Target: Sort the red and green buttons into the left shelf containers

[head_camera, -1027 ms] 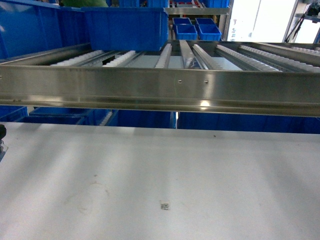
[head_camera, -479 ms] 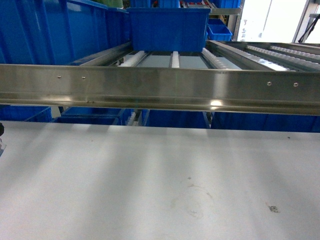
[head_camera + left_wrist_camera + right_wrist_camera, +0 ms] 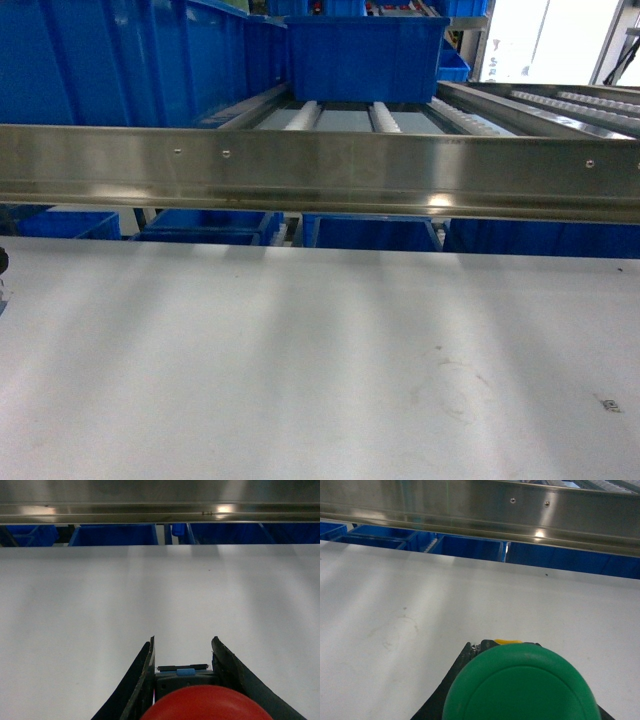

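Observation:
In the left wrist view my left gripper (image 3: 182,646) is shut on the red button (image 3: 207,705). Its red mushroom cap fills the bottom edge and its grey body (image 3: 186,677) sits between the black fingers (image 3: 145,672). The right wrist view shows my right gripper (image 3: 505,644) shut on the green button (image 3: 520,687), whose wide cap hides most of both fingers. Both hang over the white table (image 3: 300,360). Large deep blue bins, the left shelf containers (image 3: 120,60), stand on the roller shelf at upper left, with another (image 3: 365,55) behind centre. Neither gripper shows in the head view.
A steel shelf rail (image 3: 320,170) runs across the table's far edge at head height. Roller tracks (image 3: 385,117) lie behind it. More blue bins (image 3: 370,232) sit on the lower level under the rail. A faint ring stain (image 3: 455,385) marks the table.
The head view has swung left: the rail screws, the centre blue bin and the table stain have all slid to the right, and more of the big left bin shows.

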Controlling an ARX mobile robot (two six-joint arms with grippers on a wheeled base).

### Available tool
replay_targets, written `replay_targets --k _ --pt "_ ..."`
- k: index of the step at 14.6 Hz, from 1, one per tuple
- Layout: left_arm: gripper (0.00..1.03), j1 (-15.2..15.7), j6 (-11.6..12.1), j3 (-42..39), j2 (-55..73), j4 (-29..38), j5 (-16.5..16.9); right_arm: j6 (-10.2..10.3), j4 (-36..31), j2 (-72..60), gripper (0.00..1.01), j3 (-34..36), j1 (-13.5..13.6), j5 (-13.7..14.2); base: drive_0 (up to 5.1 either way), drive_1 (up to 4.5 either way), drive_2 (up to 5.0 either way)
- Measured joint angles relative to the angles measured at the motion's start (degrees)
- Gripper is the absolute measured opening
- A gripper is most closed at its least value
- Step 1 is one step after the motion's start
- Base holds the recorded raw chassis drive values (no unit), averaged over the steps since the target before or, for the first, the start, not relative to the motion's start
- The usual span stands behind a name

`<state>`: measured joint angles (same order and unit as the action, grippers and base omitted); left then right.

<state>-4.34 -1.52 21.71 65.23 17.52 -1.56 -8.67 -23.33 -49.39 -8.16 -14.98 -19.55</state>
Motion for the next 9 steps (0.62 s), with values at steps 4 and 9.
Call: replay_targets --k 4,9 --pt "0.29 0.00 0.00 0.00 0.00 -0.09 0.00 0.00 0.13 0.00 0.26 0.02 0.00 0.00 -4.8 2.59 2.6" --pt "0.29 0.00 0.00 0.00 0.00 -0.02 0.00 -0.02 0.04 0.00 0.26 0.07 0.00 0.00 -4.8 2.59 2.6"
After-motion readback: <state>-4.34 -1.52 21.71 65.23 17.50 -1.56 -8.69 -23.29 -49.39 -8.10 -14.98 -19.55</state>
